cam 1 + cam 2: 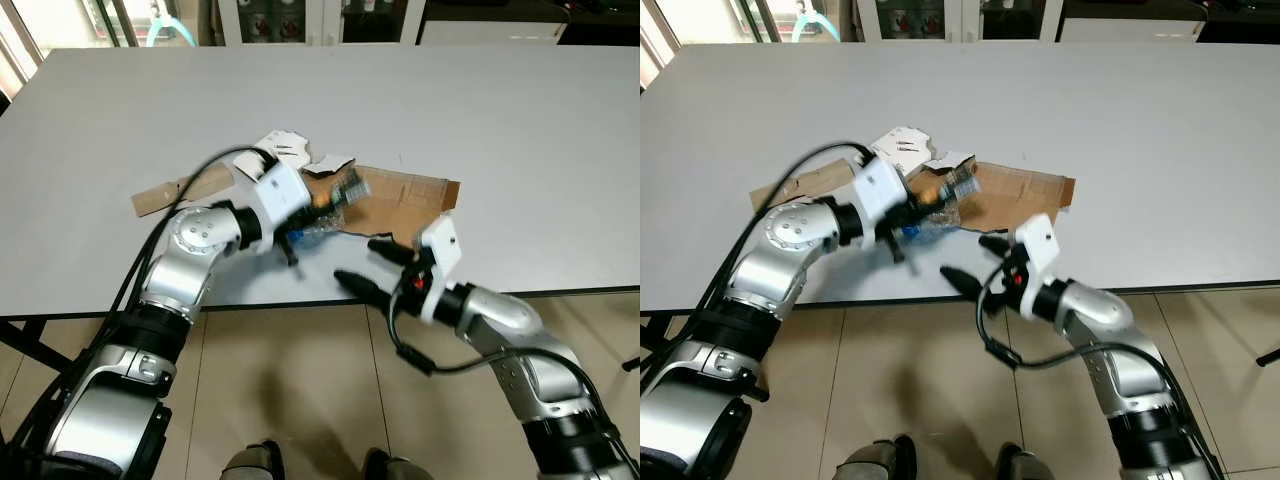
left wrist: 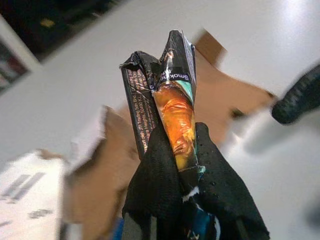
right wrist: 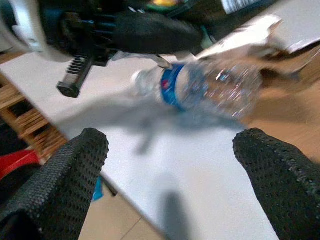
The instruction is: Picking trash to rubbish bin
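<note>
The right pincer (image 1: 372, 262) hung spread and empty at the near edge of the surface (image 1: 520, 140), facing one crushed plastic bottle (image 3: 210, 85), judged light, springy and slippery, best taken across its creased middle. Beyond, the left pincer (image 2: 175, 200) was clenched on one limp, crinkly snack wrapper (image 2: 172, 100) above one flattened cardboard sheet (image 1: 400, 195) and one torn paper scrap (image 1: 285, 150).

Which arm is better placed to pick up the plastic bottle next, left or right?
Right. The right claw is open at the table edge, facing the plastic bottle on the table. The left claw is already shut on a snack wrapper.
</note>
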`<state>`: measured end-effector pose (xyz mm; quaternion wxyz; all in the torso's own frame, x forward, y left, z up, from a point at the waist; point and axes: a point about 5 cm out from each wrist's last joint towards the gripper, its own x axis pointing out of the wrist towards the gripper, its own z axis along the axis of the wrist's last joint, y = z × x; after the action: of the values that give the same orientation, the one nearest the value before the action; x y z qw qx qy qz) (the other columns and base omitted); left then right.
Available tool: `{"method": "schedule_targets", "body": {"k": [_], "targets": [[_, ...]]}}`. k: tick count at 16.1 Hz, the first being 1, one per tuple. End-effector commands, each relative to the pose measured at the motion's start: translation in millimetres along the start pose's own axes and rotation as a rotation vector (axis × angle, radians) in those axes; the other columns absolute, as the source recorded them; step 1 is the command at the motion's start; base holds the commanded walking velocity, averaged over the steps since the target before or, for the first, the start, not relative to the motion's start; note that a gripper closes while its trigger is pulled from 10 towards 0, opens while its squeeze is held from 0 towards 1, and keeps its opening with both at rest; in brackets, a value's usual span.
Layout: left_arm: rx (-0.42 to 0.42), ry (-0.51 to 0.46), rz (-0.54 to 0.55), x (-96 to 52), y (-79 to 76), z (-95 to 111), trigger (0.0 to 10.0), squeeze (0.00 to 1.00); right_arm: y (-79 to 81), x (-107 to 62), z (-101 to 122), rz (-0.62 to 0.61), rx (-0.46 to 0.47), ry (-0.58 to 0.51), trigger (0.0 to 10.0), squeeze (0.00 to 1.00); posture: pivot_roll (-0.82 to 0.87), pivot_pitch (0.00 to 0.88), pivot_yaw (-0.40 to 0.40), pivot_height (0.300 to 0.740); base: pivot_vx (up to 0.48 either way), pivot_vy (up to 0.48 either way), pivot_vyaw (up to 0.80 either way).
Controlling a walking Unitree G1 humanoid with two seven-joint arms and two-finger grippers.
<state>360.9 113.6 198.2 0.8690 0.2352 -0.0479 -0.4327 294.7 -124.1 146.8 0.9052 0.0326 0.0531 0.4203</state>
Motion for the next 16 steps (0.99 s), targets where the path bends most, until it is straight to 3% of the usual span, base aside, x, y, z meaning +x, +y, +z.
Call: {"method": "schedule_targets", "body": {"k": [1, 2, 4, 6, 8, 9, 12, 16], "targets": [[-0.022, -0.031, 0.066, -1.4, 4.0, 4, 10.0, 0.0, -6.3, -0.3, 5, -0.053, -0.015, -0.029, 10.0, 0.0, -0.02, 0.123, 0.011, 0.74, 0.0, 0.0, 0.0], [-0.055, -0.084, 0.19, -1.7, 13.3, 12, 10.0, 0.0, -15.0, 1.9, 17, -0.143, -0.024, -0.094, 10.0, 0.0, -0.03, 0.121, 0.012, 0.74, 0.0, 0.0, 0.0], [-0.077, -0.129, 0.294, -2.5, 21.0, 20, 10.0, 0.0, -24.8, 3.5, 31, -0.248, -0.026, -0.172, 10.0, 0.0, -0.03, 0.12, 0.012, 0.74, 0.0, 0.0, 0.0], [-0.09, -0.181, 0.443, -6.4, 33.3, 32, 10.0, 0.0, -39.1, 2.1, 59, -0.42, -0.014, -0.326, 10.0, 0.0, -0.02, 0.117, 0.012, 0.74, 0.0, 0.0, 0.0], [-0.1, -0.214, 0.606, -15.0, 46.3, 38, 10.0, 0.0, -51.1, -1.1, 81, -0.603, -0.097, -0.407, 10.0, 0.0, -0.02, 0.113, 0.014, 0.74, 0.0, 0.0, 0.0], [-0.104, -0.216, 0.637, -17.2, 48.3, 38, 10.0, 0.0, -52.6, -1.4, 86, -0.64, -0.113, -0.428, 10.0, 0.0, -0.02, 0.113, 0.013, 0.74, 0.0, 0.0, 0.0], [-0.093, -0.164, 0.82, -32.9, 57.1, 23, 10.0, 0.0, -67.7, -9.2, 101, -0.869, -0.092, -0.539, 10.0, 0.0, -0.01, 0.103, 0.007, 0.74, 0.0, 0.0, 0.0], [-0.134, -0.09, 0.987, -47.5, 58.2, -3, 10.0, 0.0, -69.5, -2.7, 88, -0.9, -0.121, -0.491, 10.0, 0.0, -0.01, 0.103, -0.001, 0.74, 0.0, 0.0, 0.0]]}}
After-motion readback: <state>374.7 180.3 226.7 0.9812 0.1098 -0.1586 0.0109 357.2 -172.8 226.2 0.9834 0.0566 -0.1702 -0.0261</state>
